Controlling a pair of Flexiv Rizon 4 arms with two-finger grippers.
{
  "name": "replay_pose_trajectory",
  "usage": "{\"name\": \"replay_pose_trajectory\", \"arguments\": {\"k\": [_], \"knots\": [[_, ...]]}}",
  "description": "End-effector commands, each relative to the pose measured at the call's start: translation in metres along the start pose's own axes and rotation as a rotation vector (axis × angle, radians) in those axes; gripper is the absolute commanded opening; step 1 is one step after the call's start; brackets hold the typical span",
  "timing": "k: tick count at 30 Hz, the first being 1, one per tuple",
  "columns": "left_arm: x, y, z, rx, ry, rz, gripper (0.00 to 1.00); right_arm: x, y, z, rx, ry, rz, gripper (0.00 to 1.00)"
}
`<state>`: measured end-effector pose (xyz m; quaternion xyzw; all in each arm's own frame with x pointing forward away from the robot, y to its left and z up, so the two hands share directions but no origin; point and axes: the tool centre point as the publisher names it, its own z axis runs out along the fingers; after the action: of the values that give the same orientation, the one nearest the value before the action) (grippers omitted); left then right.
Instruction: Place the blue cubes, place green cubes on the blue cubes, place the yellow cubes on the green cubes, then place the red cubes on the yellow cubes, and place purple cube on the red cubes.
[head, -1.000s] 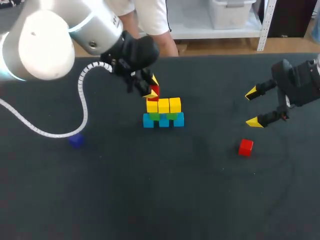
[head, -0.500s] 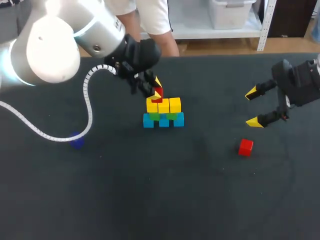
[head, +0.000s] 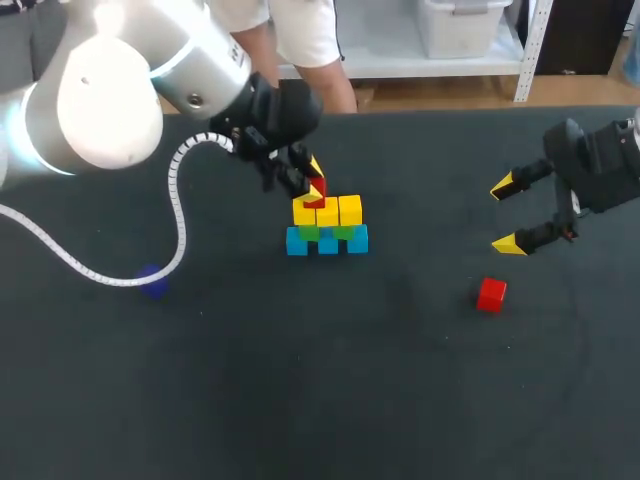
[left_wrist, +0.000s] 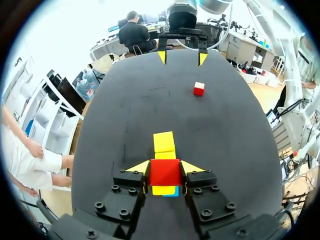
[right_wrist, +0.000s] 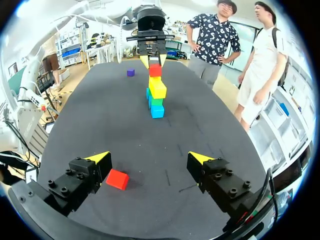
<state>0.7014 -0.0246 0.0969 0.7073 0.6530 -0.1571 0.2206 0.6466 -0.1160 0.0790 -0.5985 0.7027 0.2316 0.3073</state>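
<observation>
Carefully, the left end effector, clamped on a red cube right over the yellow cubes toward the far edge of the worktop, should lower it square, then open without nudging them.

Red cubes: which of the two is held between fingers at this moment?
The red cube over the stack, between the fingers of the left gripper. The other red cube lies free on the table near the right gripper.

Bare table between cube stack and loose red cube; cable leftward.
</observation>
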Motion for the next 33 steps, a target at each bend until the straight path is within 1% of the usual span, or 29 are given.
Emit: {"name": "replay_pose_trajectory", "arguments": {"k": [1,8,16,17,20,25,33], "knots": [[0.0008,0.0019,0.0005,0.003,0.002,-0.001,0.0,0.0005,-0.0004,0.0008,0.0,-0.003,-0.001,1.0],[0.0006,0.0027,0.0018,0.005,0.001,0.0,0.0,0.0005,-0.0004,0.0008,0.0,-0.003,-0.001,1.0],[0.0007,0.0032,0.0023,0.006,0.0,0.001,0.03,0.0005,-0.0004,0.0008,0.0,-0.003,-0.001,1.0],[0.0007,0.0031,0.0023,0.006,0.0,0.001,0.04,0.0005,-0.0004,0.0008,0.0,-0.003,-0.001,1.0],[0.0008,0.0031,0.0024,0.007,-0.001,0.001,0.14,0.0005,-0.0004,0.0008,0.0,-0.003,-0.001,1.0],[0.0008,0.003,0.0026,0.008,-0.001,0.002,0.2,0.0005,-0.0004,0.0008,0.0,-0.003,-0.001,1.0],[0.0012,0.0029,0.0033,0.01,-0.001,0.003,0.25,0.0005,-0.0004,0.0008,0.0,-0.003,-0.001,1.0]]}}
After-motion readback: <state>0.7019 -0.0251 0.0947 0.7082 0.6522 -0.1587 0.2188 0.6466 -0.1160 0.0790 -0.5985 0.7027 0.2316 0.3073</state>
